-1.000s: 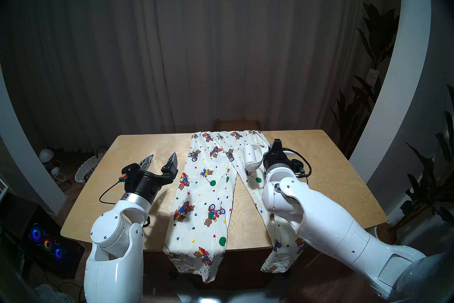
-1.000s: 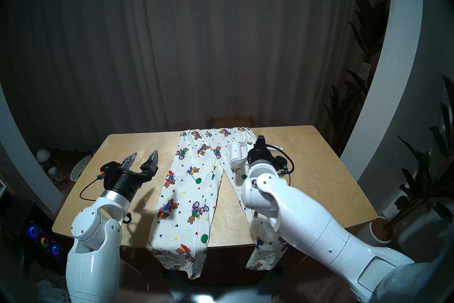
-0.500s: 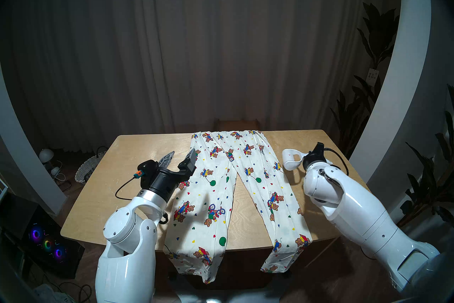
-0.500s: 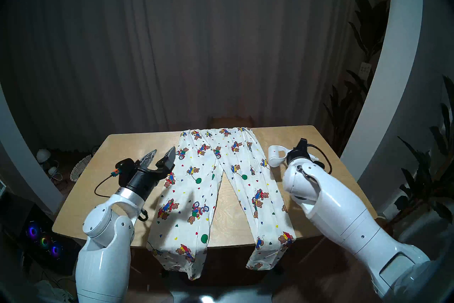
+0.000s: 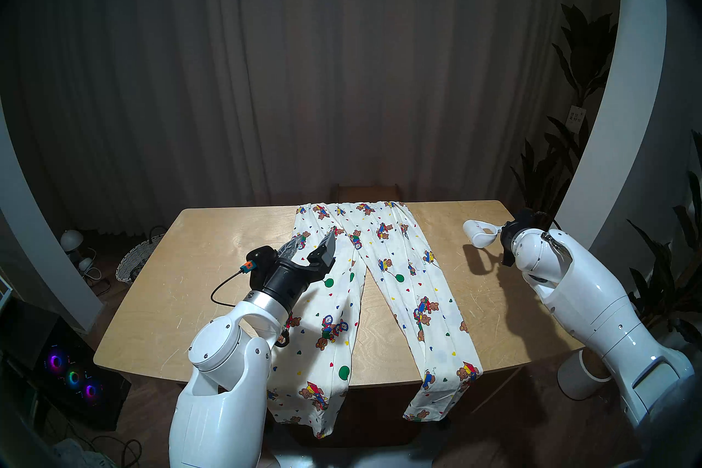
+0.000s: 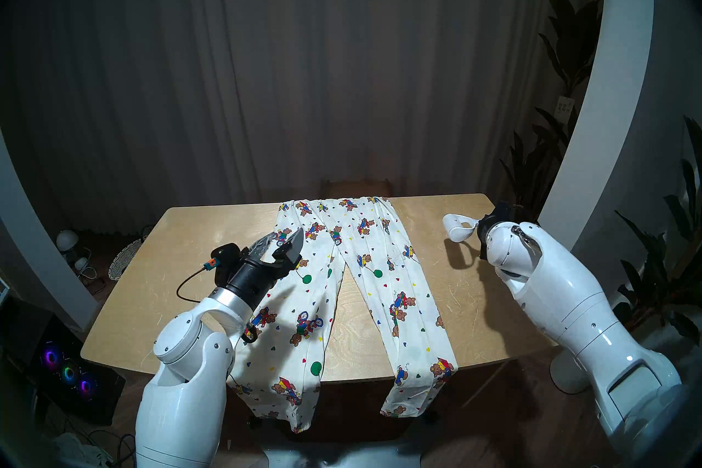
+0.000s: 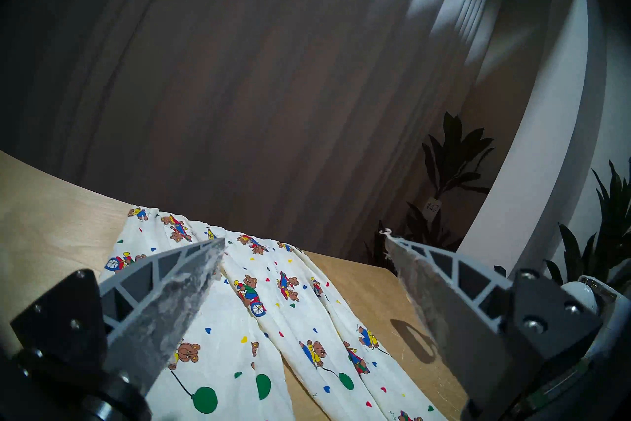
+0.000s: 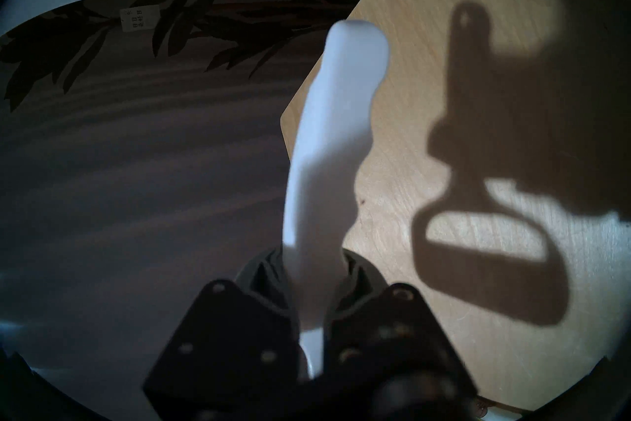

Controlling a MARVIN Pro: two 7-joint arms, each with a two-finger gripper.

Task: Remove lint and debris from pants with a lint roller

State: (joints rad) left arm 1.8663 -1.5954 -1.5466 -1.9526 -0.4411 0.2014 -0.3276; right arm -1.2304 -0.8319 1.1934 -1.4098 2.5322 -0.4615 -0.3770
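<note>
Rightward since the earlier frame went the right gripper [image 5: 500,232], off the pants [image 5: 383,288] and clear beyond them, jaws clamped on the lint roller [image 5: 479,233] over bare table [image 5: 212,266]; the left gripper [image 5: 312,246], spread wide and empty, has come over the pants' nearer leg.

Left arm covering the upper part of one leg of the pants [image 5: 395,277], both cuffs hanging below the table's [image 5: 212,266] near edge, lint roller [image 8: 327,153] blurred, its handle end sticking out from between the right gripper's [image 8: 310,341] fingers
</note>
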